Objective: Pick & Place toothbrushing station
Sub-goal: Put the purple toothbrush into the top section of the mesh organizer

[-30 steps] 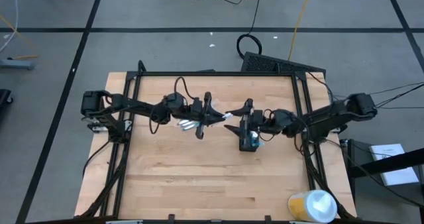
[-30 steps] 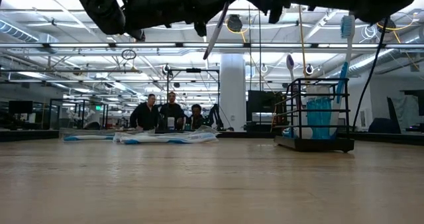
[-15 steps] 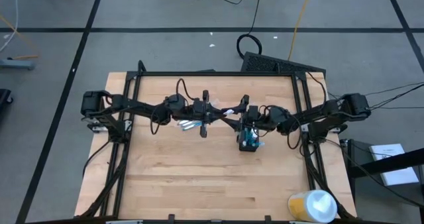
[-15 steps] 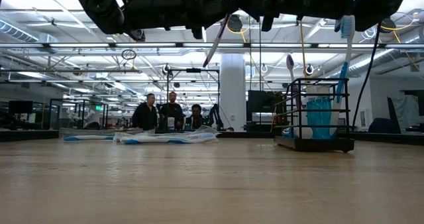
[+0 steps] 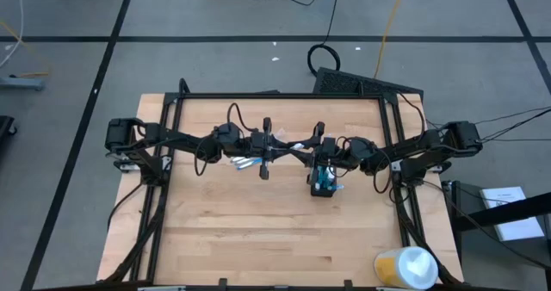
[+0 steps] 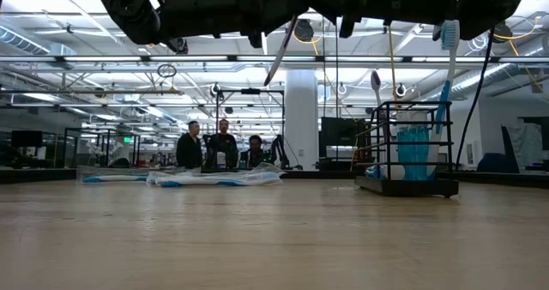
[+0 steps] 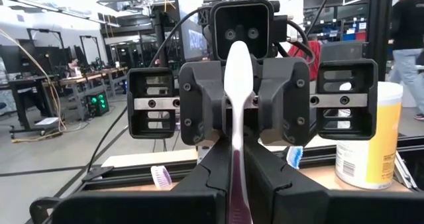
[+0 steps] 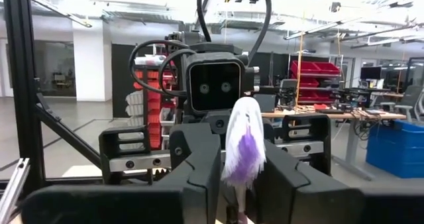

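Your right hand (image 5: 312,146) has moved in from beside the wire-mesh cup (image 5: 323,182) and narrowed its fingers around the toothbrush (image 7: 237,85) that your left hand (image 5: 269,145) holds clamped above mid-tabletop (image 5: 258,239). Whether the right grip is complete cannot be told. Judged: handover under way. The toothbrush's long axis runs left-right between the hands, bristles toward the right hand.

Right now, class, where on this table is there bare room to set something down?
The whole near half of the wooden table is bare, bordered by the yellow-and-white roll at its right corner. It is crowded at the far middle: wire-mesh cup, packaged toothbrushes, both grippers meeting.
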Controlling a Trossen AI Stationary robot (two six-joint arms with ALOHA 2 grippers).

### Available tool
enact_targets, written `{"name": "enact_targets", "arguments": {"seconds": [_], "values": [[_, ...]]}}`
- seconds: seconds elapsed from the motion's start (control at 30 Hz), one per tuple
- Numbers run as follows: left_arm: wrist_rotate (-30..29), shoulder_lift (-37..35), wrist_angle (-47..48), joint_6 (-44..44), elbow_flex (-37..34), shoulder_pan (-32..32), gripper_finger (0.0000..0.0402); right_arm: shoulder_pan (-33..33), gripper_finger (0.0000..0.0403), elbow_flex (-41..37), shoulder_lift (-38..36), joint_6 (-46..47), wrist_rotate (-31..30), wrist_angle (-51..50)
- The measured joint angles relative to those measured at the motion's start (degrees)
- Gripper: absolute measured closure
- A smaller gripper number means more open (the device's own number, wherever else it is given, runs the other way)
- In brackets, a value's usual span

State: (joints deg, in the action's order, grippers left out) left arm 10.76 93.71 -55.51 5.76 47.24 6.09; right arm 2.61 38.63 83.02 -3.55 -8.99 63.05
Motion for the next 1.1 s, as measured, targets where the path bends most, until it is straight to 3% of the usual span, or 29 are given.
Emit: {"name": "enact_targets", "arguments": {"seconds": [0.57,0.8,1.1], "values": [[-0.2,0.0,-1.5,-0.3,0.0,0.2,0.0382,0.0,0.0337,0.0,0.0,-1.4,0.0,-0.4],[0.8,-0.1,0.0,-1.8,0.0,0.2,0.0382,0.1,0.0380,0.0,-0.9,-3.4,0.2,-1.9],[0.8,-0.3,1.1,-5.0,0.1,-0.4,0.0337,0.1,0.0395,-0.2,-2.7,-5.8,0.4,-3.7]]}}
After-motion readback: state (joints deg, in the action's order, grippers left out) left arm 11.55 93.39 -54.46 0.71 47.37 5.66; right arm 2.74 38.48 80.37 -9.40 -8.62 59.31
